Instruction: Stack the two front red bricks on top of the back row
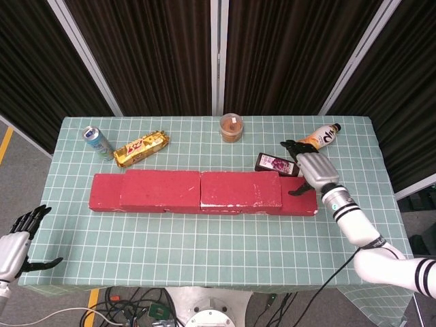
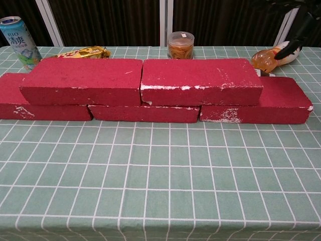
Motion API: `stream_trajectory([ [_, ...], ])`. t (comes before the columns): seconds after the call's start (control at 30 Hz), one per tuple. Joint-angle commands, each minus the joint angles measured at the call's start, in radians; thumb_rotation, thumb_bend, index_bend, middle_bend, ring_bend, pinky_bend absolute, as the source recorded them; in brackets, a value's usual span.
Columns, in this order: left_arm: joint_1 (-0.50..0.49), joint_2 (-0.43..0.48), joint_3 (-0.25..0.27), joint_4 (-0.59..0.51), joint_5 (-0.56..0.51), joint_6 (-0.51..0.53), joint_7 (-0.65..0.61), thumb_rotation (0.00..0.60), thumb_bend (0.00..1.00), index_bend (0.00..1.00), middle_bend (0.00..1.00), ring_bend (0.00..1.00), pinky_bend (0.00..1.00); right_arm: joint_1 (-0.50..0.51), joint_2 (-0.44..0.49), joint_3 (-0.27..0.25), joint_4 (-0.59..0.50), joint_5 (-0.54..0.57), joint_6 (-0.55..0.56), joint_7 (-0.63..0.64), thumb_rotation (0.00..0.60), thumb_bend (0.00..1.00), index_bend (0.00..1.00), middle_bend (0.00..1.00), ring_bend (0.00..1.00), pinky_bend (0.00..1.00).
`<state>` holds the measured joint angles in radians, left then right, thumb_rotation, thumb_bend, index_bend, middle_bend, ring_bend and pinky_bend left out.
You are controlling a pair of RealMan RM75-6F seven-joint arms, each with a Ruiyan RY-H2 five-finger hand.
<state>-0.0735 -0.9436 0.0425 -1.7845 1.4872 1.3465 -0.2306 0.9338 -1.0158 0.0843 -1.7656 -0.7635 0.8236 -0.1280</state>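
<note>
With its fingers spread and nothing in them, the right hand (image 1: 312,172) hovers over the right end of the brick wall.
Just left of that hand a dark bottle lies on the desk (image 1: 204,238), and just behind it lies an orange juice bottle (image 1: 315,142). The two upper red bricks (image 2: 80,81) (image 2: 200,81) sit side by side on the back row (image 2: 253,105), to the hand's left, their ends touching. Further left and behind stand a round snack jar (image 1: 231,127), a gold wrapped bar (image 1: 141,148) and a blue drink can (image 1: 97,142). Well apart at the desk's near left corner, the left hand (image 1: 15,245) hangs off the edge, fingers apart and holding nothing.
</note>
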Motion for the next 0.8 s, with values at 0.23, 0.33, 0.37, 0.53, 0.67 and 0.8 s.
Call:
stream_trajectory([
  [0.23, -0.004, 0.003, -0.001, -0.018, -0.007, -0.006, 0.025, 0.600, 0.00, 0.03, 0.00, 0.00, 0.00, -0.067, -0.065, -0.012, 0.154, -0.020, -0.068, 0.069, 0.600, 0.02, 0.00, 0.00, 0.00, 0.00],
  [0.33, -0.005, 0.001, -0.001, -0.018, -0.011, -0.009, 0.030, 0.600, 0.00, 0.03, 0.00, 0.00, 0.00, -0.074, -0.098, -0.003, 0.185, -0.031, -0.084, 0.083, 0.600, 0.04, 0.00, 0.00, 0.00, 0.00],
  [0.37, -0.006, 0.000, -0.001, -0.017, -0.013, -0.011, 0.031, 0.600, 0.00, 0.03, 0.00, 0.00, 0.00, -0.075, -0.108, 0.000, 0.193, -0.035, -0.087, 0.085, 0.600, 0.04, 0.00, 0.00, 0.00, 0.00],
  [0.53, -0.007, -0.002, -0.002, -0.009, -0.028, -0.020, 0.029, 0.600, 0.00, 0.03, 0.00, 0.00, 0.00, -0.078, -0.160, 0.021, 0.219, -0.046, -0.081, 0.086, 0.600, 0.04, 0.00, 0.00, 0.00, 0.00],
  [0.67, -0.007, -0.003, -0.002, -0.005, -0.027, -0.021, 0.025, 0.600, 0.00, 0.03, 0.00, 0.00, 0.00, -0.074, -0.190, 0.031, 0.234, -0.041, -0.093, 0.080, 0.600, 0.04, 0.00, 0.00, 0.00, 0.00],
  [0.8, -0.006, -0.004, -0.002, -0.002, -0.026, -0.020, 0.020, 0.600, 0.00, 0.03, 0.00, 0.00, 0.00, -0.068, -0.215, 0.039, 0.243, -0.035, -0.093, 0.064, 0.600, 0.04, 0.00, 0.00, 0.00, 0.00],
])
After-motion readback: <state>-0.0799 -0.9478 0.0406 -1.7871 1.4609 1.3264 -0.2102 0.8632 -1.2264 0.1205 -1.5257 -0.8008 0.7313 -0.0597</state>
